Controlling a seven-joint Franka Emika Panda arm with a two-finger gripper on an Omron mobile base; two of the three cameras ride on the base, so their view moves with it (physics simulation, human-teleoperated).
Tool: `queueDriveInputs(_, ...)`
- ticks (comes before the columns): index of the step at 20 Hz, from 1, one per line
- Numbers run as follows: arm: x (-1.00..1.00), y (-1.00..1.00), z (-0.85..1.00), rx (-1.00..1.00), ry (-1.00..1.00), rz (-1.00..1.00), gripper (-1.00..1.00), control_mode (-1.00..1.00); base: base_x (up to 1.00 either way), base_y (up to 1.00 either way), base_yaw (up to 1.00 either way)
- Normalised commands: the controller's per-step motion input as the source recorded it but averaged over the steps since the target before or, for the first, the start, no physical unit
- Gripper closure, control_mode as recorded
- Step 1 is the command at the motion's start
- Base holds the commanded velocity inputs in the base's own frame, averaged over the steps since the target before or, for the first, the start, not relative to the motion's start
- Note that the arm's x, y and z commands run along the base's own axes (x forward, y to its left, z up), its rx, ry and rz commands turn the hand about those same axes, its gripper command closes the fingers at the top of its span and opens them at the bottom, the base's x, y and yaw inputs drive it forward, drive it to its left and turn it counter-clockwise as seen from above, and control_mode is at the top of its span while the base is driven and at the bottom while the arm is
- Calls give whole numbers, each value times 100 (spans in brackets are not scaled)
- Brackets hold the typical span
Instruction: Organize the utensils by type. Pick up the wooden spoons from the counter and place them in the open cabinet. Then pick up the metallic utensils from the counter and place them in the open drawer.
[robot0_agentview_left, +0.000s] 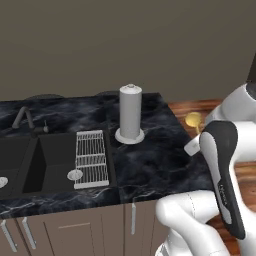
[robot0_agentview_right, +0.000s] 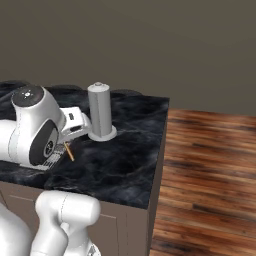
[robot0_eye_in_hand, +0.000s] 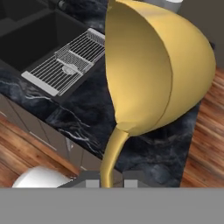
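Black marble surface (robot0_agentview_left: 150, 160) lies ahead of you in the left base view, with a sink (robot0_agentview_left: 30, 165), a wire rack (robot0_agentview_left: 91, 159) and a grey cylinder (robot0_agentview_left: 130, 112); a yellow spoon head (robot0_agentview_left: 193, 119) shows beside your arm, past the surface's right edge. Right base view: an orange-brown stick (robot0_agentview_right: 69, 151) pokes out under your arm. Hand view: your jaws (robot0_eye_in_hand: 109, 181) are closed on the golden spoon (robot0_eye_in_hand: 153, 70), lifted above the surface edge.

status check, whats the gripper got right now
Gripper shut on metallic utensil, yellow round head up, held above the counter. Paper towel roll stands on the counter near the sink rack. Nothing blocking seen.
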Motion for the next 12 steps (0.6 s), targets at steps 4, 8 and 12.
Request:
queueDriveInputs(4, -22, 0, 2, 0, 0, 0, 100, -100, 0, 0, 0)
queueDriveInputs(8, 0, 0, 0, 0, 0, 0, 100, -100, 0, 0, 0)
queueDriveInputs(12, 0, 0, 0, 0, 0, 0, 100, -100, 0, 0, 0)
